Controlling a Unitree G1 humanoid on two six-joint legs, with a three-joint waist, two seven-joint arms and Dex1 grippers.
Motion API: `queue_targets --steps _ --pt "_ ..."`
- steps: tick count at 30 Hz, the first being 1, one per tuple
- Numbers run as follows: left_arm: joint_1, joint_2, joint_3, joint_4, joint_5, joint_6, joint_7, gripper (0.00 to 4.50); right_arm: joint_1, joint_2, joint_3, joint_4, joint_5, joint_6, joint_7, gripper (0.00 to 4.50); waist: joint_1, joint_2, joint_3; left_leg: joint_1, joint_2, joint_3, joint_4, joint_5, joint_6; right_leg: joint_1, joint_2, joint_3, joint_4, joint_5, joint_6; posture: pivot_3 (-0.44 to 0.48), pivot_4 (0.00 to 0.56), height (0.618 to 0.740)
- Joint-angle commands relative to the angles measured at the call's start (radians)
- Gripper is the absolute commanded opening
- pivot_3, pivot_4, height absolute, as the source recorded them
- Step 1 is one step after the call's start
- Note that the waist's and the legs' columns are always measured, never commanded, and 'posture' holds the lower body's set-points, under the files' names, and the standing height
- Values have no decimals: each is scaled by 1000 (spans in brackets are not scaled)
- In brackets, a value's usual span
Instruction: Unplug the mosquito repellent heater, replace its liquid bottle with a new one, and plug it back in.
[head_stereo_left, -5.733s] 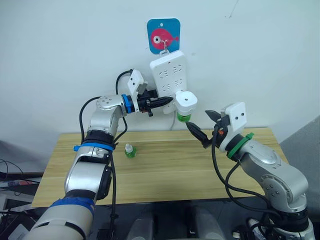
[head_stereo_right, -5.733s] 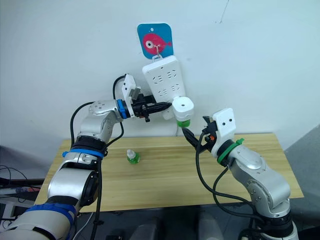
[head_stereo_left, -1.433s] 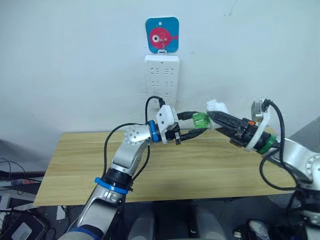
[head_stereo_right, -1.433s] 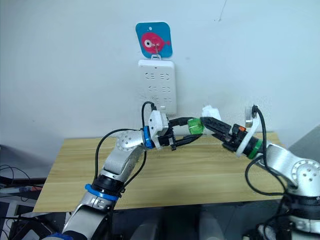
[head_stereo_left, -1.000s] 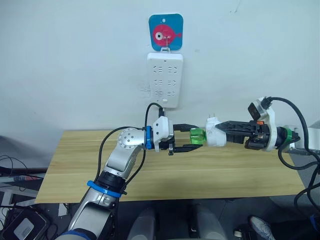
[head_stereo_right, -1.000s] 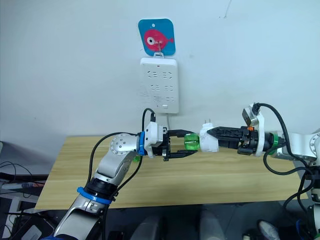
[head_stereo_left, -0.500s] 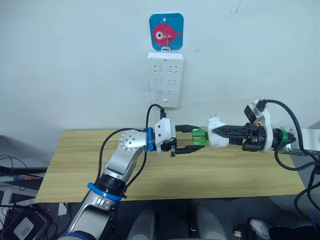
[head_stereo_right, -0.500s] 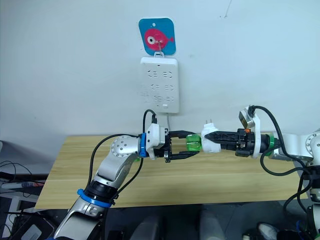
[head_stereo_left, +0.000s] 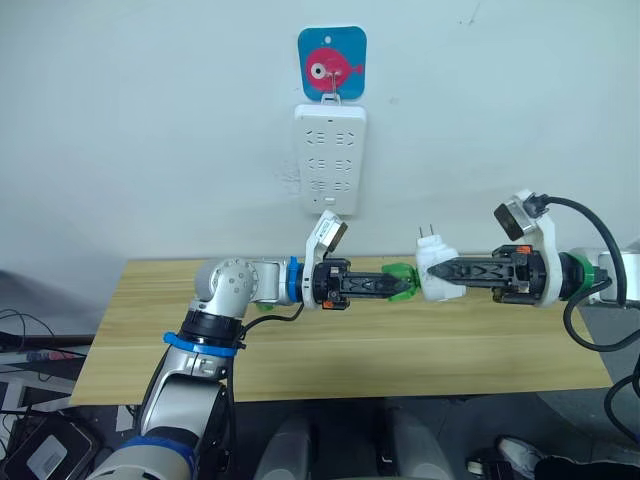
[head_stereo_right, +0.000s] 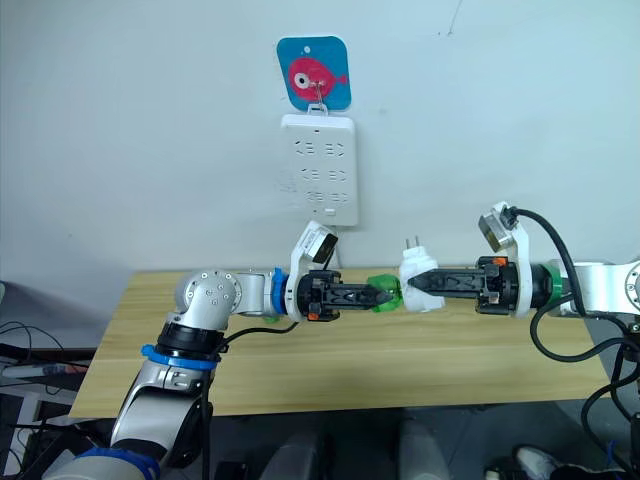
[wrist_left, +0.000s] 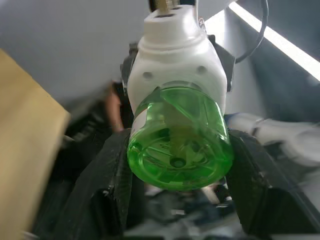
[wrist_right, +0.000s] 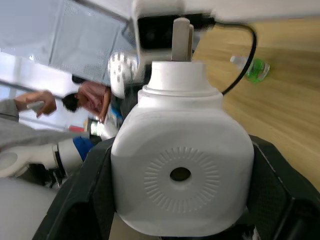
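Right gripper (head_stereo_left: 432, 271) clamps the white plastic heater (head_stereo_left: 435, 272); left gripper (head_stereo_left: 405, 285) grasps its green liquid bottle (wrist_left: 179, 141); right wrist view reveals a spare bottle (wrist_right: 254, 68) at 2 o'clock.

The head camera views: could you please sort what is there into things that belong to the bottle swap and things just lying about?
Belonging to the job:
mosquito repellent heater, held in the right gripper
green liquid bottle on it, gripped by the left gripper
spare green bottle on the wooden table
power strip on the wall

Just there:
fish hook plaque
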Motion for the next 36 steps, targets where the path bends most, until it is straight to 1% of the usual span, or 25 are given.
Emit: queue_targets --steps 1,2,6,8,10,11,13,14,15,18,21,23,25,28,31,36 --pt "-6 -7 33 -8 -29 41 11 4212 -2 -22 -21 -17 45 -14 20 2984 -3 0 0 0 0 0 0 1 -2 0 -3 1 0 0 0 -23 182 740" --pt "-1 -16 52 -14 -29 34 28 4493 0 -29 -23 -9 67 -25 9 2984 -3 0 0 0 0 0 0 2 -3 0 -3 1 0 0 0 -23 182 740" --pt "49 20 72 -124 7 -50 31 4493 34 -74 -40 12 123 -45 -1 2984 -2 0 0 -1 0 0 0 2 -4 0 -4 2 -1 0 0 -28 178 740" --pt "93 77 32 -232 93 -200 -16 4493 52 -94 -49 37 124 -54 -1 2984 -2 0 0 0 0 0 -1 2 -4 0 -5 2 -1 0 0 -26 181 740" --pt "155 143 -48 -350 253 -471 -112 4493 58 -99 -54 71 124 -63 -2 2984 -4 0 0 -1 0 1 -1 2 -4 -1 -4 3 -1 0 0 -13 179 740" --pt "175 162 -80 -374 325 -587 -137 4493 55 -97 -54 88 124 -68 -4 2984 -4 0 0 0 0 2 -1 2 -5 -1 -4 4 -1 0 -1 -8 179 740" --pt "227 184 -163 -358 574 -1062 -203 4493 39 -88 -54 128 109 -72 -7 2984 5 1 0 1 0 3 -1 3 -5 -1 -5 5 -1 1 -1 1 180 740" --pt "241 181 -188 -331 659 -1247 -219 4493 31 -84 -53 141 100 -71 -7 2984 14 1 0 1 0 3 -1 3 -6 -1 -5 5 -2 1 -2 4 180 740" --pt "245 166 -202 -291 737 -1417 -201 4493 20 -78 -50 153 93 -69 -7 2984 22 1 0 1 0 4 -1 3 -6 -1 -5 5 -3 2 -4 7 181 740" --pt "219 112 -214 -138 919 -1823 -88 4493 -13 -54 -38 170 81 -67 -15 2984 40 1 0 0 0 5 -1 3 -5 -1 -6 6 -4 3 -5 8 180 740" --pt "184 93 -226 -10 1057 -2123 1 4493 -38 -31 -31 172 95 -66 -34 2984 47 1 0 -1 0 5 -1 2 -3 -1 -6 5 -4 3 -4 6 183 740" --pt "157 77 -224 41 1120 -2245 70 4493 -51 -18 -28 176 113 -70 -50 2984 48 0 0 -2 0 4 -1 1 -2 -2 -6 5 -4 3 -4 4 183 740" --pt "129 62 -230 85 1173 -2311 130 4493 -64 -6 -26 173 105 -63 -51 2984 48 0 0 -3 0 4 -1 1 -2 -3 -7 4 -4 4 -3 1 186 740" --pt "88 41 -234 141 1218 -2397 205 4493 -75 13 -19 175 115 -65 -69 2984 47 0 0 -3 0 4 -1 0 -1 -3 -7 4 -4 4 -2 -1 185 740" --pt "50 25 -232 176 1263 -2440 279 4493 -71 28 -17 164 122 -69 -84 2984 46 0 0 -3 0 4 0 0 0 -3 -6 3 -3 4 -2 -2 186 740" --pt "27 30 -264 201 1295 -2475 331 4493 -66 41 -20 159 125 -72 -98 2984 46 0 0 -2 0 4 0 0 0 -2 -6 3 -2 4 -2 -3 188 740"
